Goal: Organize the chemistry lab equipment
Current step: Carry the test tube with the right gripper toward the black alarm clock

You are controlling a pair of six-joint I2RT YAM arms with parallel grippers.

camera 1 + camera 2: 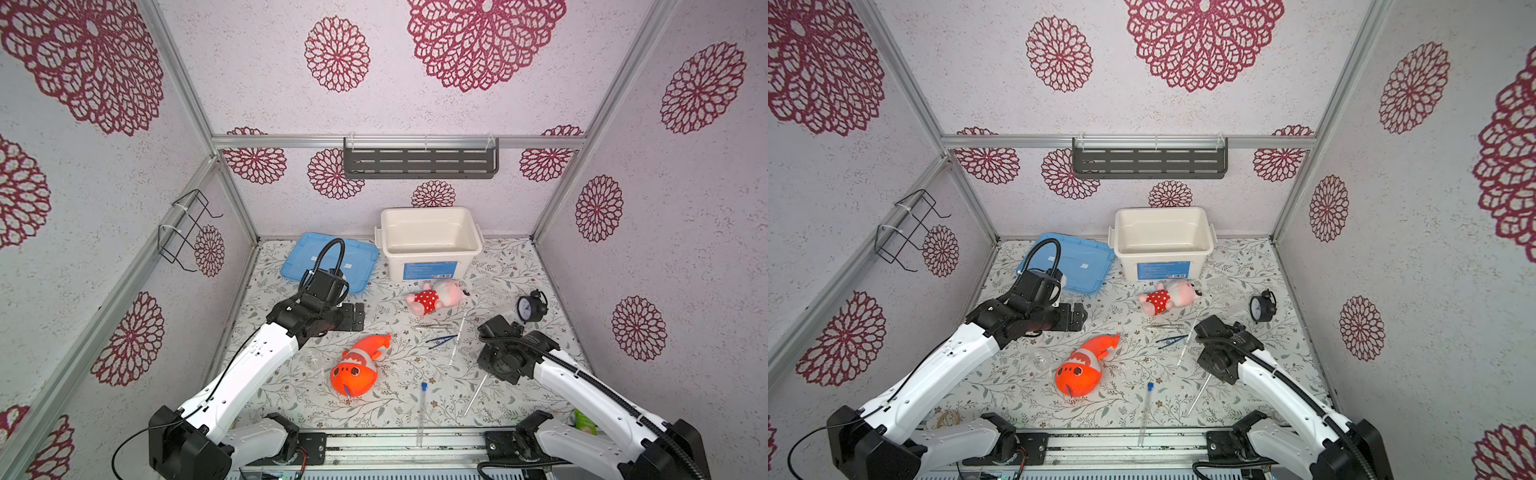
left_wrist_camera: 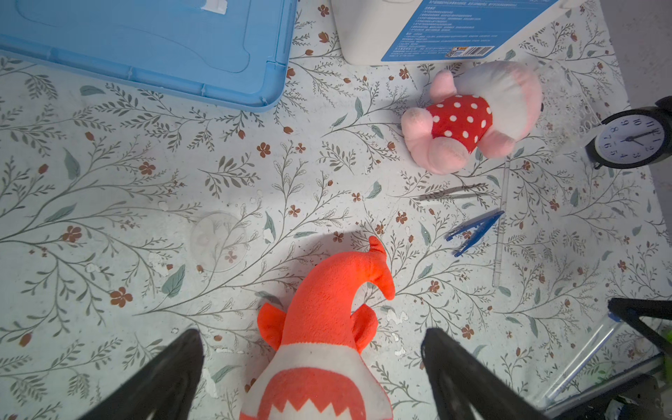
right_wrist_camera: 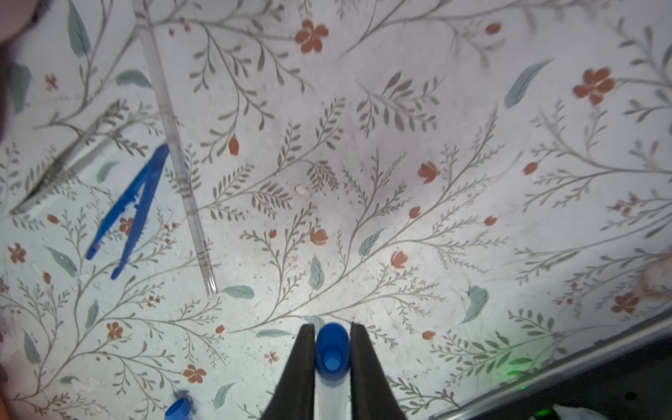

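My right gripper (image 3: 331, 327) is shut on the blue cap end of a clear tube (image 1: 476, 395), which slants toward the table's front edge. A second blue-capped tube (image 1: 422, 411) lies at the front middle. Left of my right gripper lie dark blue tweezers (image 3: 131, 211), a thin clear rod (image 3: 178, 156) and a slim metal tool (image 3: 62, 171). Round clear glassware (image 2: 218, 242) sits left of the orange plush fish (image 1: 359, 365). My left gripper (image 2: 311, 334) hangs open above the fish's tail, holding nothing.
A white box (image 1: 430, 210) stands open at the back, with a blue lid (image 1: 361, 257) flat to its left. The pink doll (image 1: 436, 297) lies in front of the box. A black clock (image 1: 530, 307) stands at the right.
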